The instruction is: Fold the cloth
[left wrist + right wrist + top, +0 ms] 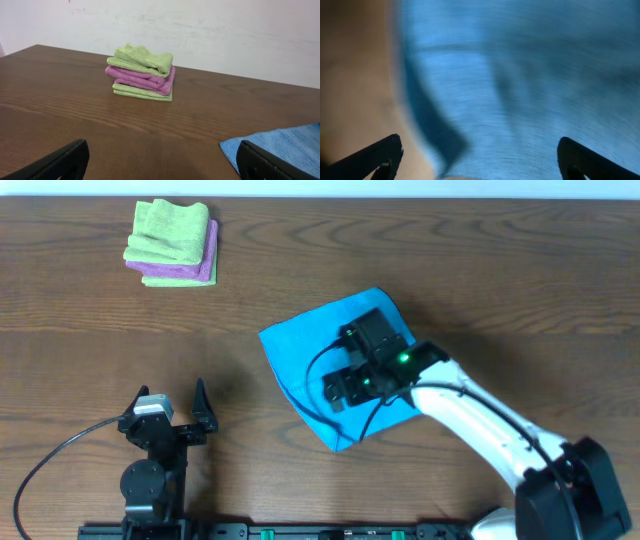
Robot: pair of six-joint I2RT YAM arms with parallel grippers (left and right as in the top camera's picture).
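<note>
My right gripper [480, 159] is spread wide over the cloth [295, 370], which lies opened out, cornerwise, on the worktop [470, 270] a little right of centre. The wrist view is too blurred to tell whether I touch it. My left gripper [170, 394] is spread too, near the front edge, well apart from the cloth and from the stacked green and purple cloths [172, 242] at the far left.

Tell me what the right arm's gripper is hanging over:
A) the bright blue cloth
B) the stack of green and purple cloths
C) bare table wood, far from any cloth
A: the right gripper has blue fabric filling its wrist view, and the overhead view shows it above the sky-blue cloth.
</note>
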